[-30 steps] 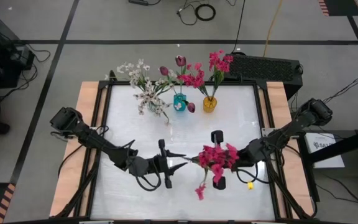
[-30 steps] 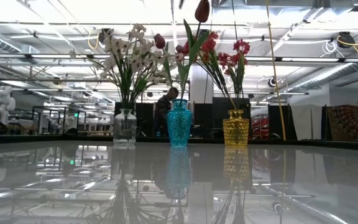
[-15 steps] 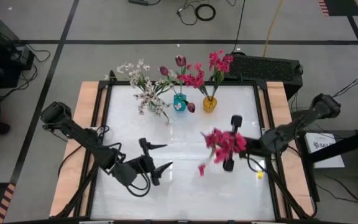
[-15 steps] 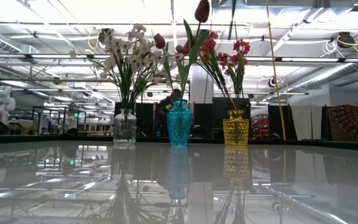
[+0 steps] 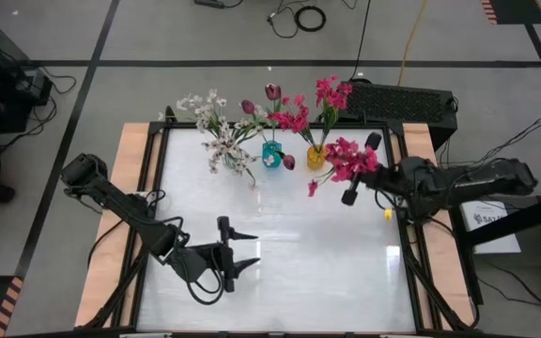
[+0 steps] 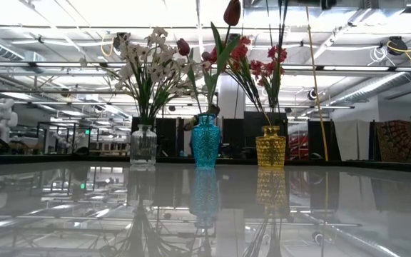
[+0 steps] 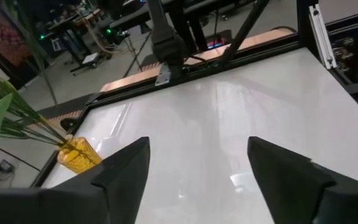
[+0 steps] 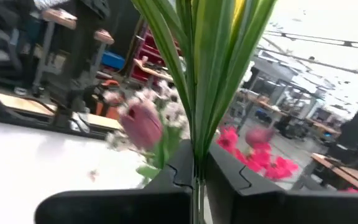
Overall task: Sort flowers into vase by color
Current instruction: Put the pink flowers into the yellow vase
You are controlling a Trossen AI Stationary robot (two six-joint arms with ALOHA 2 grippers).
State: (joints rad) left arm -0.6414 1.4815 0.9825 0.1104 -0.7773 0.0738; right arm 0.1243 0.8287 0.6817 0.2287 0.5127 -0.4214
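Three vases (image 5: 271,156) crowd beside right end effector (image 5: 357,169) clamping magenta sprig (image 5: 346,158).

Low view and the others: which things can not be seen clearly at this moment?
- Right gripper and its magenta flower sprig: low view shows only stems entering at its top edge.
- Left gripper: absent from the low view.
- Maroon tulip: right wrist view, blurred.

Glossy white tabletop (image 5: 280,235), textured glass vases (image 6: 270,147), wooden table edges (image 5: 130,169)
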